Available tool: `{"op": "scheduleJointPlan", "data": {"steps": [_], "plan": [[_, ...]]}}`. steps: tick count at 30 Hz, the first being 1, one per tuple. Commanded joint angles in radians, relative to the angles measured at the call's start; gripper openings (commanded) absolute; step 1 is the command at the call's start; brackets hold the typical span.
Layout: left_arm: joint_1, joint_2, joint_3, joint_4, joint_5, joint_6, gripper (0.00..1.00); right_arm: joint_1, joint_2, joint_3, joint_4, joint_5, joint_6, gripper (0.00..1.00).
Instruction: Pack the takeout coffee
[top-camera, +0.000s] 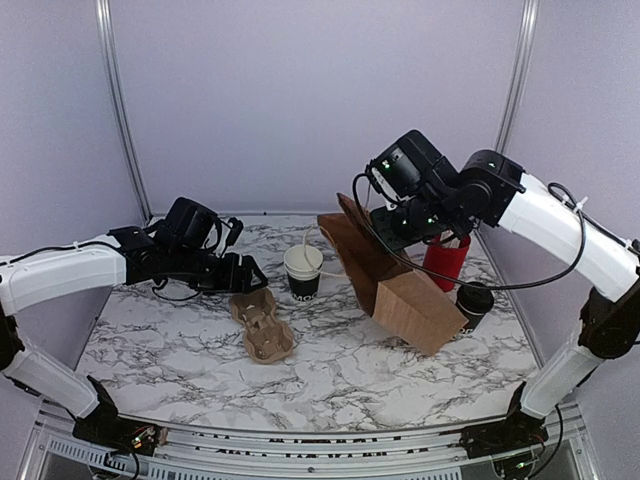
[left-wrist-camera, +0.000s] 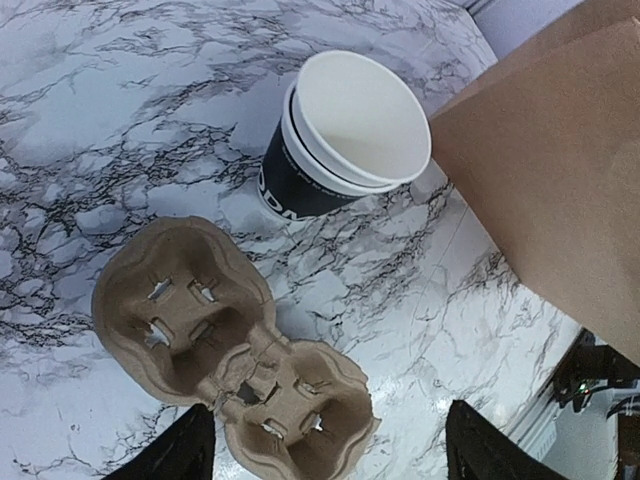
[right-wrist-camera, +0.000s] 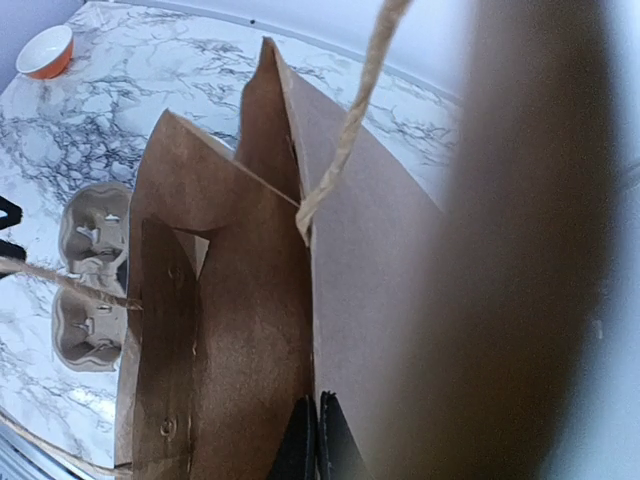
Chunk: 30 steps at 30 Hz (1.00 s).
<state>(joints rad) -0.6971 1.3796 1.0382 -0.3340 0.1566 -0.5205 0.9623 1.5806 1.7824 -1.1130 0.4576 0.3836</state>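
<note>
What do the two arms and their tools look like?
The left arm and right arm have white tubular links with black joints and wrist housings. The left tool and right tool have black fingers. A black cable loops off the right arm, whose wrist shows small green lights.

Soft, even light, with only faint shadows under the paper bag (top-camera: 405, 295). In the right wrist view its near wall — close to the lens — blurs badly.
</note>
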Motion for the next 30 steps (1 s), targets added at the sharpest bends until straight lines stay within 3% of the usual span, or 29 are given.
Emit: {"op": "scheduleJointPlan", "data": {"steps": [1, 9, 15, 23, 30], "plan": [[-0.046, 0.044, 0.023, -0.036, -0.018, 0.123, 0.83, 0.007, -0.067, -0.064, 0.13, -0.107, 0.024, 0.0], [-0.08, 0.138, 0.06, -0.082, -0.07, 0.343, 0.88, 0.007, -0.127, -0.147, 0.19, -0.132, 0.048, 0.0], [-0.079, 0.226, 0.09, -0.119, -0.069, 0.533, 0.99, 0.006, -0.159, -0.194, 0.226, -0.141, 0.051, 0.0], [-0.078, 0.34, 0.104, -0.156, -0.077, 0.687, 0.97, 0.008, -0.185, -0.212, 0.235, -0.129, 0.05, 0.0], [-0.07, 0.445, 0.164, -0.18, -0.089, 0.725, 0.94, 0.006, -0.218, -0.251, 0.257, -0.132, 0.059, 0.0]]}}
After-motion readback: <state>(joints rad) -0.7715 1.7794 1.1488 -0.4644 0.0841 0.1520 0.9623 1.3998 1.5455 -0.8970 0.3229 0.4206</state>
